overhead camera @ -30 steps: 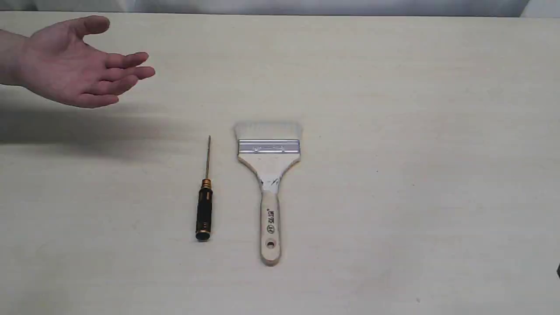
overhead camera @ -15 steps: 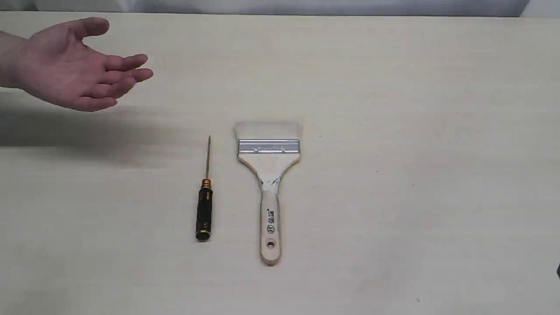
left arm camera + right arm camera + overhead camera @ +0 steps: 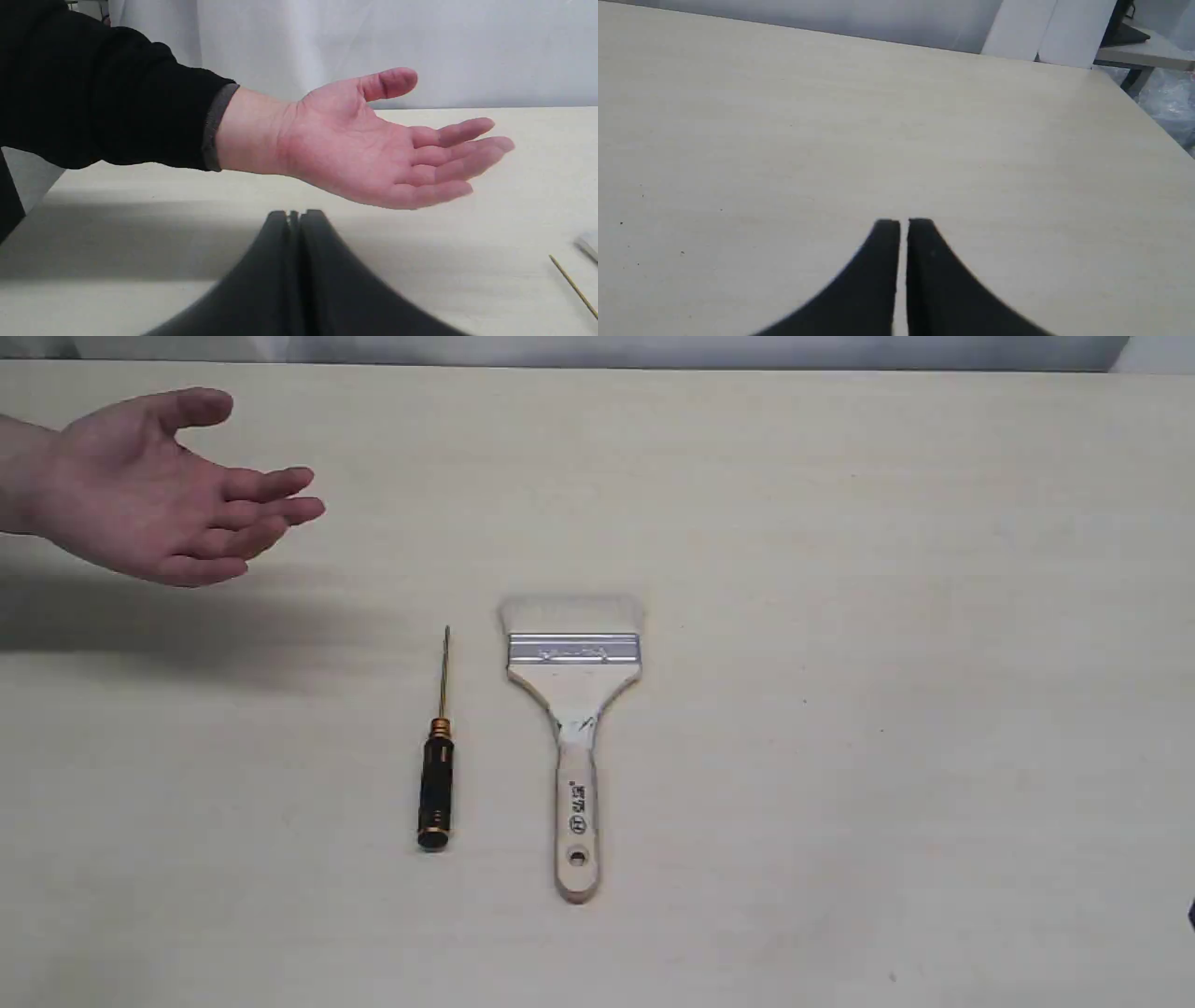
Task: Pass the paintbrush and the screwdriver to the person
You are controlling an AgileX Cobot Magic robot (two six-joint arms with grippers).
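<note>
The paintbrush lies flat mid-table, pale bristles pointing away, wooden handle toward the near edge. Just left of it lies the screwdriver, black handle near, thin gold shaft pointing away. The person's hand hovers palm up over the table's far left; the left wrist view shows the same hand with a black sleeve. My left gripper is shut and empty, below and short of the hand. Over bare table, my right gripper is shut with only a thin slit between its fingers. Neither gripper shows in the exterior view.
The pale wooden table carries only the two tools. A white backdrop runs behind its far edge. Past the table's right corner stand white panels and another desk.
The person's hand has drifted slightly toward the near side, staying palm up. The paintbrush and screwdriver have not moved.
</note>
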